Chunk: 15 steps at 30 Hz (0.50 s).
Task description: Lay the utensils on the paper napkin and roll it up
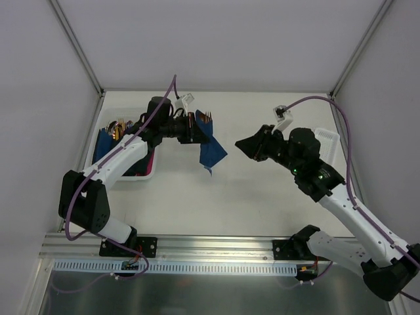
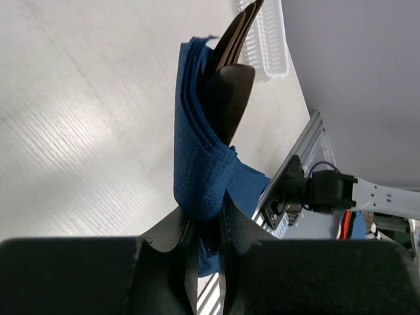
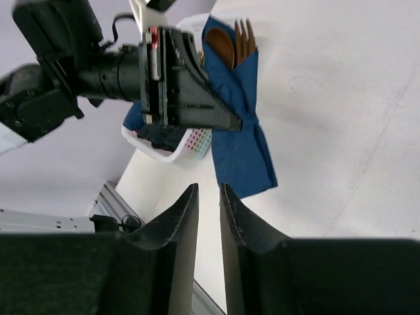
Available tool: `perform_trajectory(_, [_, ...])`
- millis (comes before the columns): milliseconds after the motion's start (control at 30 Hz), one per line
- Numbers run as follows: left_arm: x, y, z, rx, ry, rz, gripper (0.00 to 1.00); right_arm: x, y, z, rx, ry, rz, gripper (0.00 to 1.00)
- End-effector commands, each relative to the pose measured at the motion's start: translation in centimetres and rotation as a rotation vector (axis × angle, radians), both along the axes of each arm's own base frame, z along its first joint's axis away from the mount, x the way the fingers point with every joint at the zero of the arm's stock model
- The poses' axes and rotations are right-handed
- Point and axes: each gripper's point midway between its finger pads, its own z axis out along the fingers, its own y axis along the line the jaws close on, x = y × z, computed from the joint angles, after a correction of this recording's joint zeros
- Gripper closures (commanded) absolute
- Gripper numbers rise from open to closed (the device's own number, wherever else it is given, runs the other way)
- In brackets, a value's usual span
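Note:
My left gripper (image 1: pixel 191 128) is shut on the navy paper napkin (image 1: pixel 211 149), held above the table at the back centre. The napkin is wrapped around gold-bronze utensils (image 1: pixel 205 117), whose tips stick out at the top; its loose end hangs down. In the left wrist view the napkin (image 2: pixel 200 164) sits between my fingers, with a spoon and fork (image 2: pixel 230 85) poking out. My right gripper (image 1: pixel 244 146) is empty with its jaws almost together, a short way right of the bundle. The right wrist view shows the napkin (image 3: pixel 246 144) and utensils (image 3: pixel 233 42) beyond my right gripper (image 3: pixel 209 191).
A white basket (image 1: pixel 148 173) at the left holds more navy and magenta napkins and spare utensils (image 1: pixel 118 126). A second white basket (image 1: pixel 328 140) stands behind the right arm. A metal rail (image 1: pixel 216 246) runs along the table's near edge.

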Motion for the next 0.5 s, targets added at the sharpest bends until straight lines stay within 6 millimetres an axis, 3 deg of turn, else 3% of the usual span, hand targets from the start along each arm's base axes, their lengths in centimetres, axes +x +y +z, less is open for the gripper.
perform_trajectory(0, [0.9, 0.6, 2.8, 0.023, -0.091, 0.058, 1.0, 0.4, -0.2, -2.3, -0.198, 0.012, -0.104, 0.78])
perform_trajectory(33, [0.9, 0.6, 3.1, 0.013, -0.083, 0.06, 1.0, 0.1, 1.1, -3.2, -0.23, 0.023, -0.077, 0.78])
perform_trajectory(267, [-0.2, 0.0, 4.6, -0.045, -0.05, 0.025, 1.0, 1.0, 5.4, -3.7, -0.264, 0.003, -0.04, 0.68])
perform_trajectory(467, [-1.3, -0.6, 5.7, -0.113, -0.021, -0.02, 1.0, 1.6, 6.3, -3.8, -0.275, -0.011, -0.031, 0.61])
